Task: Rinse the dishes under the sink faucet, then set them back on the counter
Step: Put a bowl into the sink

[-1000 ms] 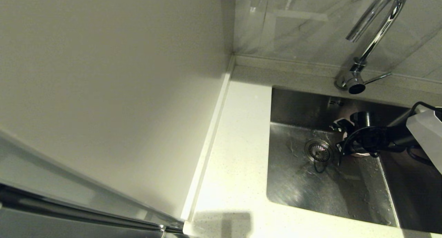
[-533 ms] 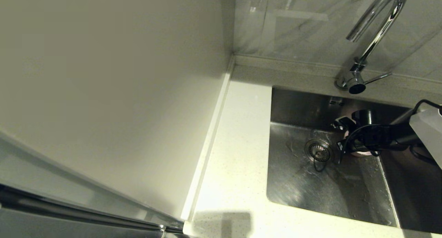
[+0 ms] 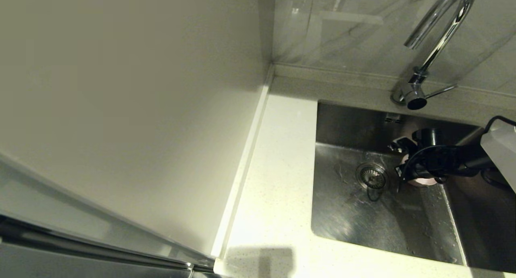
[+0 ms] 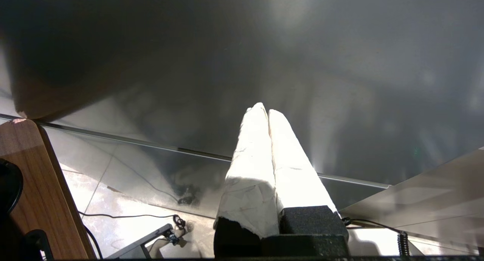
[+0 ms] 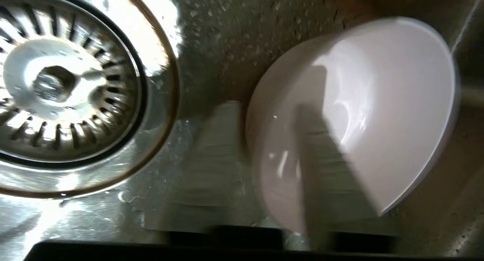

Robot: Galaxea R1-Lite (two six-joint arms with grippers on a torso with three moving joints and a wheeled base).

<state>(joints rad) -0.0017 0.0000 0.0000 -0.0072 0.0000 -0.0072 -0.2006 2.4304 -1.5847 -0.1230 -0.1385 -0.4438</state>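
The counter (image 3: 274, 197) is lying at nine o'clock of the sink (image 3: 346, 213), and the faucet (image 3: 427, 56) is standing at twelve o'clock of the basin on its back ledge. Down in the sink the right gripper (image 5: 272, 170) is reaching in from three o'clock, its fingers (image 5: 215, 159) standing a little apart astride the near rim of the pink bowl (image 5: 378, 102), one outside and one inside; the bowl is sitting on the wet sink floor just at three o'clock of the drain (image 3: 371, 175). The left gripper (image 4: 267, 113) is hanging away from the sink with its fingers pressed together on nothing.
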